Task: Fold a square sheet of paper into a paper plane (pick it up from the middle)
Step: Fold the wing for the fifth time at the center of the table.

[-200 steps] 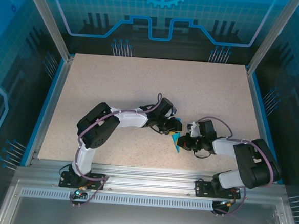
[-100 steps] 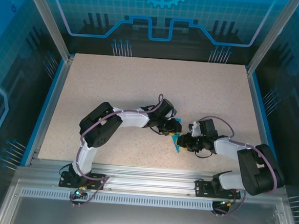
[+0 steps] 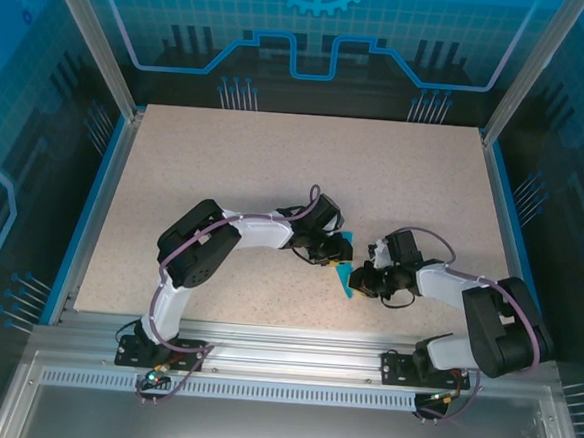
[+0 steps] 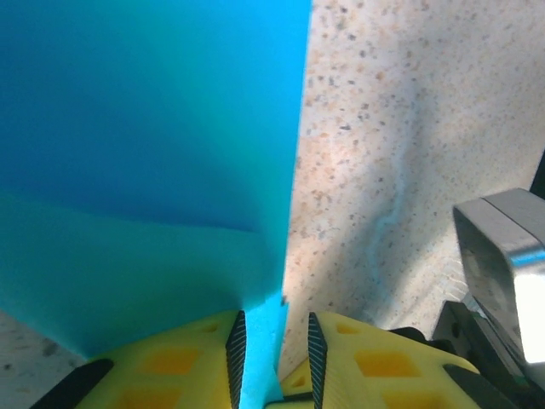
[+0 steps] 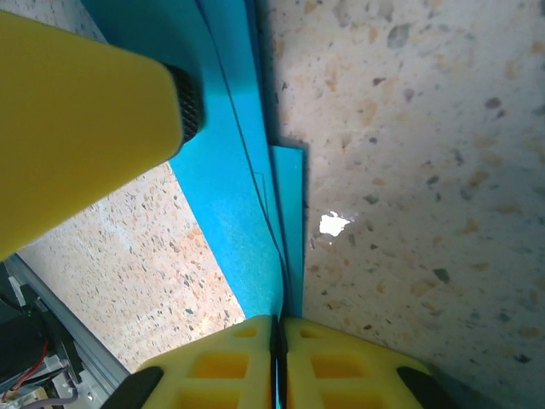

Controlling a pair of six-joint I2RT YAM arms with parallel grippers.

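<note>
From my station I see the folded blue paper (image 5: 226, 179) lying on the surface (image 3: 226, 154), between my two arms, with its layered long edges near together. To its right, in the right wrist view, there is open room. The paper is smooth and flat; the surface is speckled stone-like. My right hand (image 5: 279, 328) is clenched on the narrow end of the paper. My left hand (image 4: 277, 336) is partly closed, a strip of the paper between its ribbed fingers.
</note>
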